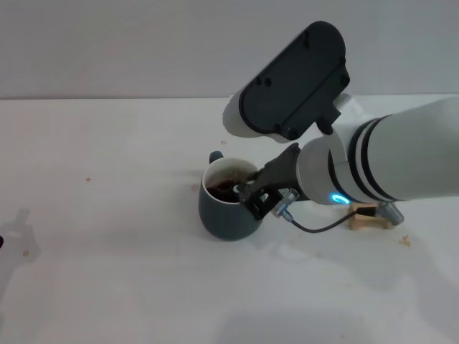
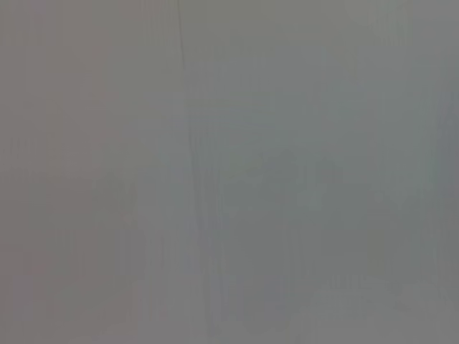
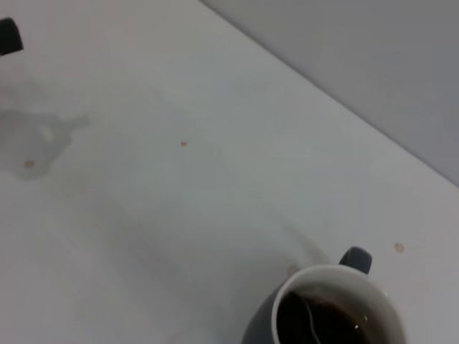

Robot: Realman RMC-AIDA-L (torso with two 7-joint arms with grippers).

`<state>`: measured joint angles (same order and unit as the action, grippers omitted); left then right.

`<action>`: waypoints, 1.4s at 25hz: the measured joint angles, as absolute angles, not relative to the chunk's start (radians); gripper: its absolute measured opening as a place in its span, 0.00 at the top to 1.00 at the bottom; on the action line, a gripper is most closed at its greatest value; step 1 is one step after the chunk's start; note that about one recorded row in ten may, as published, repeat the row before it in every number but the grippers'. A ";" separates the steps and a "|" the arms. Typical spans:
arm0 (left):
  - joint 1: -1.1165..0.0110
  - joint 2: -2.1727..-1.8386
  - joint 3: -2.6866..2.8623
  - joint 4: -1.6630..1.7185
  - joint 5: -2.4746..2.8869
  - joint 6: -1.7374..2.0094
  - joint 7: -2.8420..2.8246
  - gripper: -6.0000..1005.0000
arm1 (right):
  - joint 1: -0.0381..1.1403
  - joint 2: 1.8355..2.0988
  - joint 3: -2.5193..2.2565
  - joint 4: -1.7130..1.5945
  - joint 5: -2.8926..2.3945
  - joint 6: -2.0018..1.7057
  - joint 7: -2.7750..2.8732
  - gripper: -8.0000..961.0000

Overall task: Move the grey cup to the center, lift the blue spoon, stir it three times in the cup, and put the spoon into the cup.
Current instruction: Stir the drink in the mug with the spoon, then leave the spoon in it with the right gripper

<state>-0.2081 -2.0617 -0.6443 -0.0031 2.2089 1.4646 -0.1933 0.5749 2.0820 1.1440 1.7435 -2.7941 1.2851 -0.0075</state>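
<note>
The grey cup [image 1: 226,215] stands near the middle of the white table with dark brown liquid inside and its handle [image 1: 216,156] pointing away from me. It also shows in the right wrist view [image 3: 330,308]. My right gripper [image 1: 249,192] hangs over the cup's near-right rim, fingers close together and reaching into the opening. A thin silvery line [image 3: 310,321] stands in the liquid: the metal neck of the blue spoon. Its pale blue handle is hidden by the gripper. Of my left gripper only a dark tip [image 3: 7,36] shows at the table's far left.
A small wooden block [image 1: 369,216] lies on the table just right of the cup, partly under my right arm [image 1: 387,161]. A cable [image 1: 315,228] loops from the gripper down near the table. Small brown specks [image 1: 405,241] dot the surface.
</note>
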 joint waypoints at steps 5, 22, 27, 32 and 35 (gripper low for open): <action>-0.208 -2.062 -0.644 -0.003 2.209 1.465 -0.193 1.00 | 0.596 2.079 1.155 1.694 -2.798 1.260 -0.014 0.87; -0.212 -2.062 -0.633 -0.011 2.210 1.463 -0.193 1.00 | 0.542 2.079 1.180 1.727 -2.809 1.283 -0.042 0.87; -0.212 -2.062 -0.633 -0.012 2.210 1.465 -0.193 1.00 | 0.543 2.082 1.138 1.743 -2.800 1.289 -0.033 0.87; -0.209 -2.062 -0.634 -0.012 2.210 1.466 -0.193 1.00 | 0.556 2.083 1.130 1.730 -2.777 1.262 -0.031 0.86; -0.209 -2.062 -0.634 -0.012 2.210 1.467 -0.193 1.00 | 0.566 2.083 1.130 1.709 -2.776 1.229 -0.031 0.84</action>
